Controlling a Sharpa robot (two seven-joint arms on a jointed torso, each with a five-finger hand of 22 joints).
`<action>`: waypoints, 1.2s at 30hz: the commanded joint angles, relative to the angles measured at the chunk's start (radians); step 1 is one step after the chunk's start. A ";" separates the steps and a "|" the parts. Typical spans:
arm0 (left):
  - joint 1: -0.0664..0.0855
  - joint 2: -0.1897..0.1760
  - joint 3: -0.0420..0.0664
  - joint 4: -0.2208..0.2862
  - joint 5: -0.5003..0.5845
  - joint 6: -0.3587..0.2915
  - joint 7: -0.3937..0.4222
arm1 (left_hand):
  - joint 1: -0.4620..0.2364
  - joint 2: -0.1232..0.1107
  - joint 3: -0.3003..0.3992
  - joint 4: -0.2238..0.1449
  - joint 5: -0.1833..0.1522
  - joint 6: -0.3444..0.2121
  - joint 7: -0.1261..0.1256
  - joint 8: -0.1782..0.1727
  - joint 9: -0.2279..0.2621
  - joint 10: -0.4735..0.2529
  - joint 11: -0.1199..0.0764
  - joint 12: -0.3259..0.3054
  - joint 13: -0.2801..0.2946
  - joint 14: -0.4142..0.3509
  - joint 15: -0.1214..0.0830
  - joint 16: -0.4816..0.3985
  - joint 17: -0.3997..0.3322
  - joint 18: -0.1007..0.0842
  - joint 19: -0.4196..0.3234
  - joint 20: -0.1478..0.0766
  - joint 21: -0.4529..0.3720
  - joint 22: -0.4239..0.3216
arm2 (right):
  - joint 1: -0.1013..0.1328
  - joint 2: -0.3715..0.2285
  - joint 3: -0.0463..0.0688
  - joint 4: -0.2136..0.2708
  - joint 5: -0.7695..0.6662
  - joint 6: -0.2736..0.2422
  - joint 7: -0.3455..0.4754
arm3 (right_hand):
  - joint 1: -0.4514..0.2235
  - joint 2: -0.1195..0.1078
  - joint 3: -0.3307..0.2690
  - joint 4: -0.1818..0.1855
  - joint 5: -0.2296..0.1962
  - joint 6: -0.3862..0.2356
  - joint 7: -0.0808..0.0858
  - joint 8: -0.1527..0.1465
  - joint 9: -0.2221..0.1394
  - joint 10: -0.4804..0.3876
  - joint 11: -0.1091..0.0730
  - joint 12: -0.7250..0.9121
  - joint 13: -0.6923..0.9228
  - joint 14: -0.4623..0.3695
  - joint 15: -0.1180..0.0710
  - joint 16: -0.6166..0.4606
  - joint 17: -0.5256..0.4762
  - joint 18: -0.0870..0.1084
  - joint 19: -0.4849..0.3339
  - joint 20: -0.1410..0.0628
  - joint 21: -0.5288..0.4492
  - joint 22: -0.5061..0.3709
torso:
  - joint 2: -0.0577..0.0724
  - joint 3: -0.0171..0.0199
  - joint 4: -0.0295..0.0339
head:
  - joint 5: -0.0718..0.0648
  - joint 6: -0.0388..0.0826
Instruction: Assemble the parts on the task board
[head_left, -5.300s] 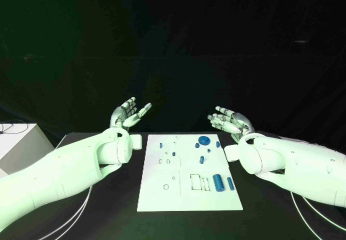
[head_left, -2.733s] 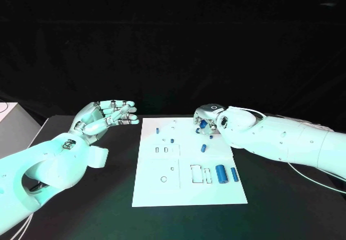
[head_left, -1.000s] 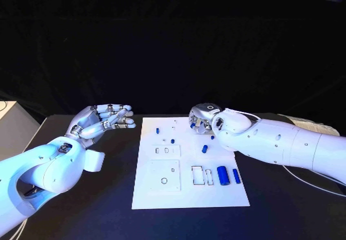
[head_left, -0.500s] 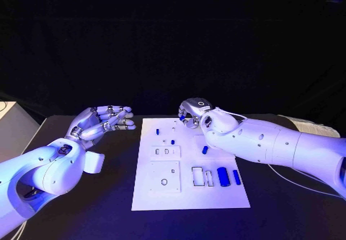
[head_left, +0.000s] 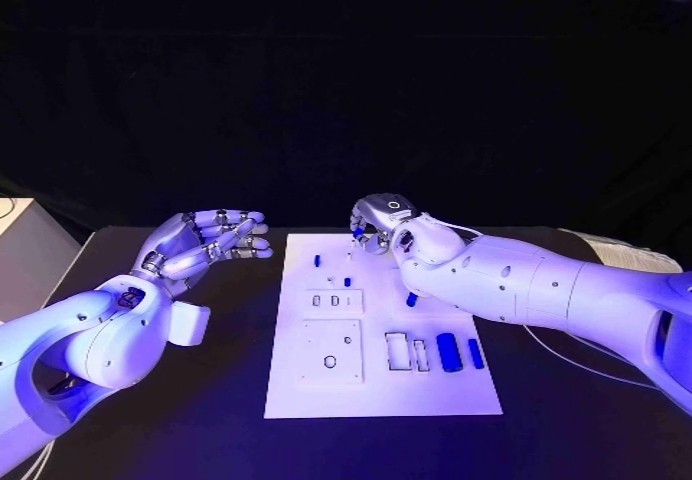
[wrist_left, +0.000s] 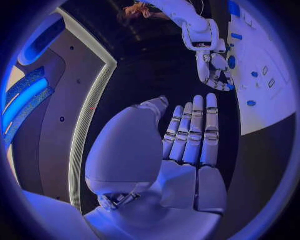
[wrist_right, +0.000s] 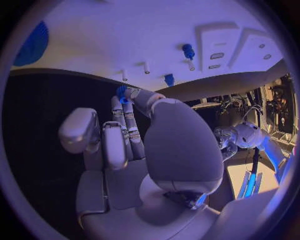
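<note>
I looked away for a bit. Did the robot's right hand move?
Yes. The right hand has slid toward the robot's left along the far edge of the white task board, now nearer the board's middle.

The flat white rectangular task board (head_left: 378, 395) lies on the black table, carrying small blue plastic parts: two upright pegs (head_left: 316, 260) near its far edge and two thicker cylinders (head_left: 447, 352) lying side by side near its right edge.

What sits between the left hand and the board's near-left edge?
Nothing: in the head view, only bare black table lies between the left hand and the board. The hand is raised beside the board, holding nothing.
</note>
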 joint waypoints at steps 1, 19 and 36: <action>0.000 0.000 0.002 0.006 -0.007 0.017 0.004 | 0.001 -0.006 0.007 -0.002 -0.004 -0.001 0.011 0.001 0.000 0.006 0.001 -0.006 -0.001 0.006 0.000 0.006 0.001 0.013 0.005 -0.002 0.003 0.002 | -0.002 0.006 0.000 -0.006 -0.011 0.008 0.010 | 0.001 -0.003 0.002 -0.003 -0.001 -0.004 0.003 0.004 0.001 0.020 -0.018 0.003 0.006 0.033 -0.004 0.007 0.003 -0.019 0.004 -0.001 0.006 0.003 | 0.003 -0.0017 0.0022 | 0.000 -0.002; 0.000 0.001 0.004 0.006 -0.009 0.018 0.003 | 0.003 -0.007 0.009 -0.004 -0.005 -0.001 0.010 0.001 0.000 0.007 0.001 -0.007 -0.001 0.004 0.000 0.008 0.003 0.013 0.005 -0.002 0.004 0.002 | -0.004 0.019 -0.003 -0.024 -0.010 0.035 0.012 | -0.002 -0.004 0.003 -0.004 -0.007 -0.007 0.003 0.004 0.003 0.018 -0.017 0.003 0.005 0.033 -0.003 0.008 0.002 -0.019 0.003 0.000 0.006 0.002 | 0.009 -0.0025 0.0050 | -0.001 -0.006; 0.000 0.003 0.005 0.007 -0.012 0.020 0.002 | 0.003 -0.007 0.009 -0.004 -0.005 -0.001 0.010 0.001 0.000 0.007 0.001 -0.007 -0.001 0.004 0.000 0.008 0.003 0.013 0.005 -0.002 0.004 0.002 | -0.010 0.042 -0.007 -0.064 -0.008 0.051 0.019 | -0.007 -0.007 0.004 -0.003 -0.011 -0.012 0.004 0.003 0.005 0.013 -0.015 0.002 0.004 0.032 -0.002 0.009 0.002 -0.019 0.002 0.001 0.006 0.002 | 0.012 -0.0039 0.0060 | 0.002 -0.010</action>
